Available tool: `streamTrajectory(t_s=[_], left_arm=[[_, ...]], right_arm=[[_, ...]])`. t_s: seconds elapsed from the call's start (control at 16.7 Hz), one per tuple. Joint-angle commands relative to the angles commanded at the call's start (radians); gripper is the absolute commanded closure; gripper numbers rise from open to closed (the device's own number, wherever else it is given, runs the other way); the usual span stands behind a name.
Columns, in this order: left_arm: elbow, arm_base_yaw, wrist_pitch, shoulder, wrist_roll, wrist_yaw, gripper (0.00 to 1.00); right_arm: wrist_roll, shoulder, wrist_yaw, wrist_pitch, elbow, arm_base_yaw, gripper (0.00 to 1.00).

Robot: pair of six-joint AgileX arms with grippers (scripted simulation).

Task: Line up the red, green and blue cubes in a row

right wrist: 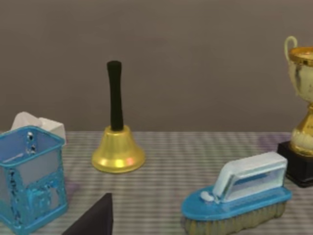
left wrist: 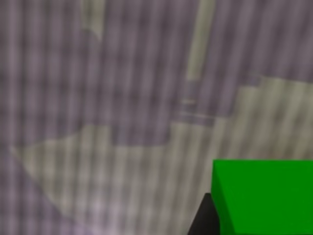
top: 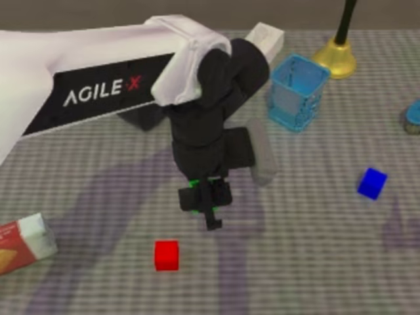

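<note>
Rendered tabletop test scene, seemingly: checked cloth (top: pixel 315 262), blank grey backdrop (right wrist: pixel 195 58).

Open table (top: pixel 308 262) is left across the near middle and right, broken only by the red cube (top: pixel 167 254) and, farther right, the blue cube (top: pixel 372 182). The far right is crowded by a blue container (top: pixel 296 92), a bell (top: pixel 336 58) and a brush (right wrist: pixel 237 198). The near left edge is blocked by a carton (top: pixel 23 244).
</note>
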Motion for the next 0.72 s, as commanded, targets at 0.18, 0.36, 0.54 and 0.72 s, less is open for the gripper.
streamTrajectory(t_s=[0.18, 0.36, 0.54, 0.72], left_arm=[[-0.042, -0.115, 0.007, -0.042, -0.008, -0.002, 1.00], [-0.052, -0.139, 0.009, -0.053, -0.011, -0.002, 1.00], [-0.051, -0.135, 0.012, -0.046, -0.009, -0.002, 1.00], [-0.097, -0.141, 0.086, -0.019, -0.006, -0.003, 1.00]], right_arm=[[0.000, 0.000, 0.000, 0.000, 0.000, 0.000, 0.00], [0.000, 0.000, 0.000, 0.000, 0.000, 0.000, 0.00], [0.000, 0.000, 0.000, 0.000, 0.000, 0.000, 0.00], [0.000, 0.000, 0.000, 0.000, 0.000, 0.000, 0.00]])
